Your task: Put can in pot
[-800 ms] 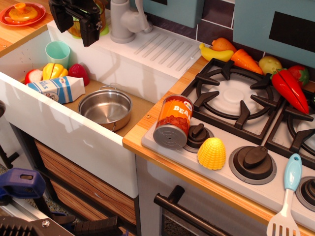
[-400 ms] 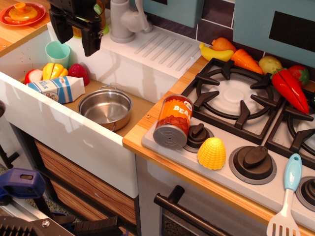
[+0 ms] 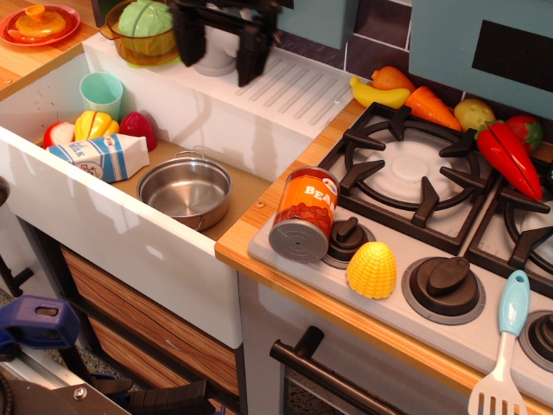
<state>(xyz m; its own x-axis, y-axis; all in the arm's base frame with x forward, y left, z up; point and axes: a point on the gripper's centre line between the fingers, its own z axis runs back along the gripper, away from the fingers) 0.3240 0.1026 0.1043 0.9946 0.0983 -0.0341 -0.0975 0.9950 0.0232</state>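
The bean can point(image 3: 303, 226) lies tilted against a stove knob point(image 3: 346, 239) at the stove's front-left corner, untouched. Left of the can, down in the sink point(image 3: 104, 220), the steel pot point(image 3: 185, 189) sits empty. Well above and behind the can, over the drainboard, the pincer point(image 3: 219, 36) hangs with its fingers spread and nothing between them. By the look of it, the whole job remains: reach, grasp, carry, drop.

Beans can point(image 3: 303, 226) tilted on stove edge; steel pot point(image 3: 185, 189) in sink.
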